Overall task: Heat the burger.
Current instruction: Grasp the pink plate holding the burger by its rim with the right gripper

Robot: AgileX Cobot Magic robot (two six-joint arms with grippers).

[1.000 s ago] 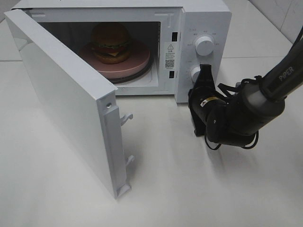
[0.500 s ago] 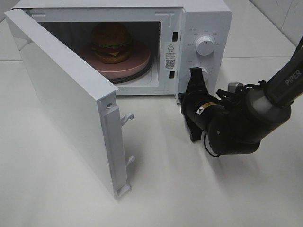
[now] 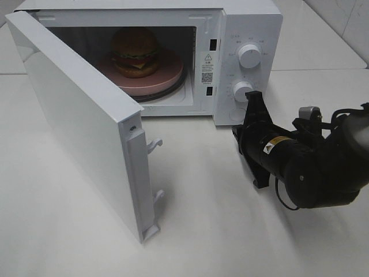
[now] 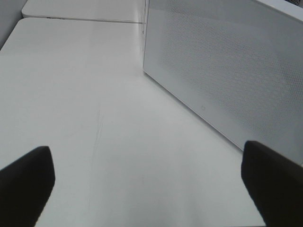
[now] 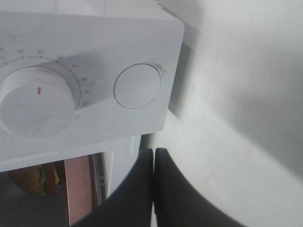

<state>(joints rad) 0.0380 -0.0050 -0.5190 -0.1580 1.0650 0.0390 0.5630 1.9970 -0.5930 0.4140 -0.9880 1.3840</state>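
The burger (image 3: pixel 135 52) stands on a pink plate (image 3: pixel 170 78) inside the white microwave (image 3: pixel 248 23), whose door (image 3: pixel 81 121) hangs wide open. My right gripper (image 3: pixel 252 95) is shut with nothing in it, its tip just below the lower knob (image 3: pixel 241 89) on the control panel. In the right wrist view the shut fingertips (image 5: pixel 154 151) sit under the round button (image 5: pixel 138 85), with the knob (image 5: pixel 38 101) beside it and a slice of the burger (image 5: pixel 31 177) and plate (image 5: pixel 78 189) showing. My left gripper (image 4: pixel 149 189) is open over bare table.
The open door juts far out over the table (image 3: pixel 230 231) toward the front. An upper knob (image 3: pixel 249 56) sits above the lower one. A perforated white panel of the microwave (image 4: pixel 227 71) stands close to the left gripper.
The right arm swung left along the control panel, then drew back to the right and lower. Its gripper stayed shut. The burger, door and left gripper have not moved.
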